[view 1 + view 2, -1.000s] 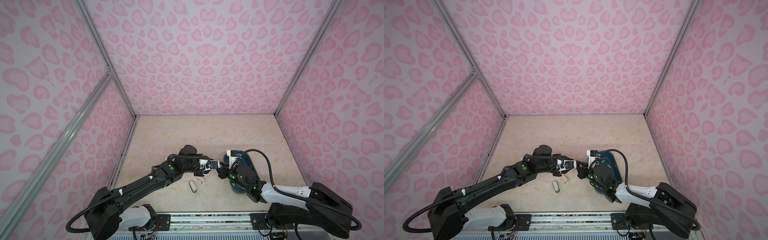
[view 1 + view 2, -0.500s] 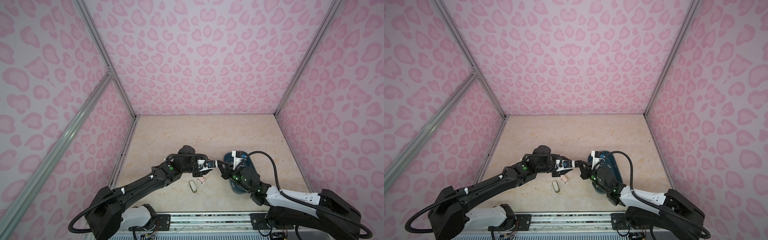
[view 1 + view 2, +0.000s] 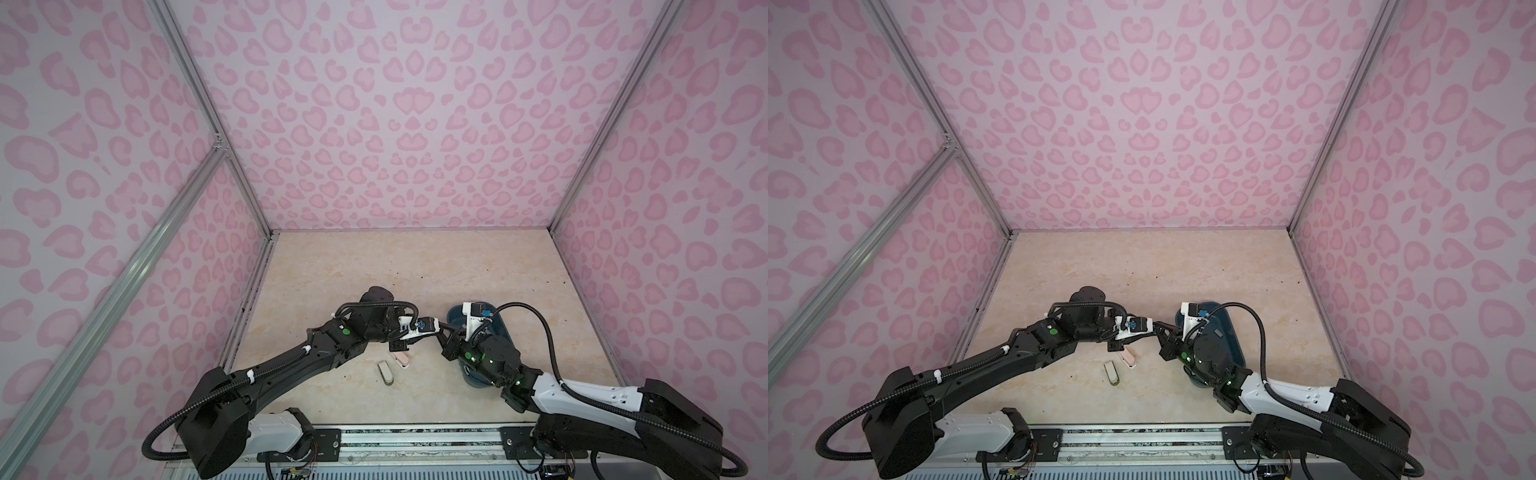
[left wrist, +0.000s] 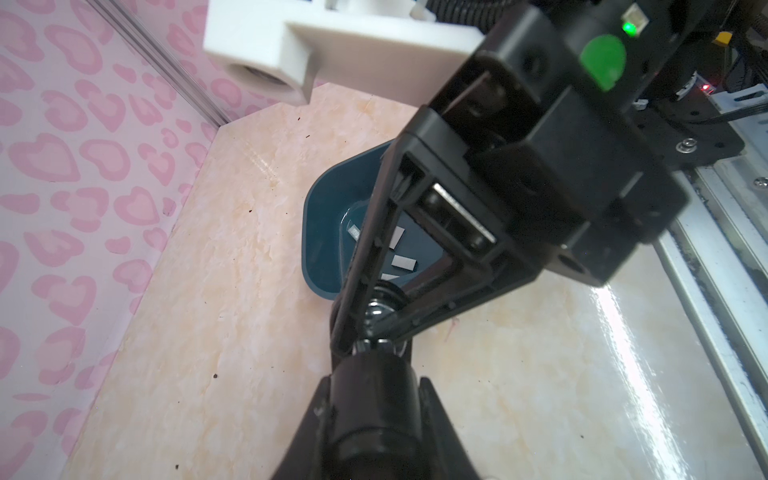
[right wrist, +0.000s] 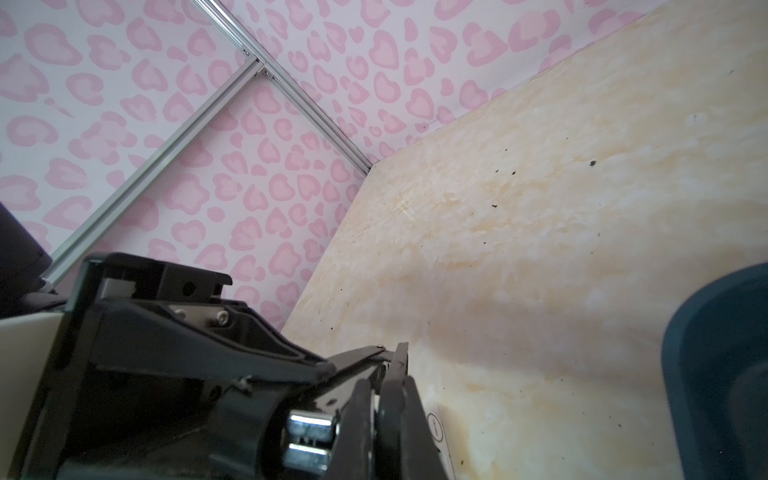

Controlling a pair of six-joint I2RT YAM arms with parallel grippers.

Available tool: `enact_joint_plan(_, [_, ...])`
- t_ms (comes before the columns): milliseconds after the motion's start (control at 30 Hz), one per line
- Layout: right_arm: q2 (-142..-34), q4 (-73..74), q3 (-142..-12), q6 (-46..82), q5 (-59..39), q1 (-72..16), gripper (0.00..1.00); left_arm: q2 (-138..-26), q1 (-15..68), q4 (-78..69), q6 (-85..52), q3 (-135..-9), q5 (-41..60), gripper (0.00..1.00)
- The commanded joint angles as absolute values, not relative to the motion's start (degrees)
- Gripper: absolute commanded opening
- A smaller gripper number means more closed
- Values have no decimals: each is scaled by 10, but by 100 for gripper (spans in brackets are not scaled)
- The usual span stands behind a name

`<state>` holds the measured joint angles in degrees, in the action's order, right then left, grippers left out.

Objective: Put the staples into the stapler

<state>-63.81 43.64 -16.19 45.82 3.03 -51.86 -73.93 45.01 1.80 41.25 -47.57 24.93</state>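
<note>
A black stapler [image 4: 374, 419] hangs in mid-air above the table's centre, between both grippers. My left gripper [image 4: 376, 382] is shut around its thick body, with a finger on each side. My right gripper [image 5: 384, 386] is shut on a thin black plate [image 5: 361, 357] of the stapler, next to its chrome parts [image 5: 309, 419]. In both top views the left gripper [image 3: 438, 329] [image 3: 1154, 326] and the right gripper [image 3: 445, 334] [image 3: 1161, 331] meet tip to tip. Grey staples [image 4: 403, 262] lie in a dark blue tray [image 4: 320, 216] behind the right arm.
A small pink stapler [image 3: 401, 359] and a small white stapler [image 3: 385, 372] lie on the beige table under the left arm. The blue tray [image 3: 456, 318] sits right of centre, mostly under the right arm. Pink patterned walls enclose three sides.
The left jaws have drawn in on the stapler's body. The left wrist has turned a little while the right gripper stayed shut. Both grippers remain together above the table's centre.
</note>
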Motion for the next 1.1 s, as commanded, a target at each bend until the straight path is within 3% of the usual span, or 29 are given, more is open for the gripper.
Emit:
enact_joint_plan(0, [-627, 453, -163, 438, 53, -519, 0, -728, 450, 23, 423, -478, 256, 3])
enact_joint_plan(233, [-568, 396, -145, 375, 117, -502, 0, -655, 444, 20, 432, -445, 240, 3])
enact_joint_plan(500, [-519, 341, -167, 327, 80, -488, 0, -599, 443, 60, 446, -477, 290, 3])
enact_joint_plan(633, [-503, 280, -212, 299, 65, -488, 34, -577, 443, 96, 443, -503, 271, 3])
enact_joint_plan(767, [-479, 235, -272, 254, 99, -487, 48, -572, 439, 136, 409, -547, 220, 3])
enact_joint_plan(967, [-465, 168, -345, 155, 95, -488, 53, -568, 437, 237, 395, -643, 184, 4])
enact_joint_plan(1067, [-450, 167, -327, 96, 42, -488, 48, -574, 437, 295, 419, -684, 149, 4])
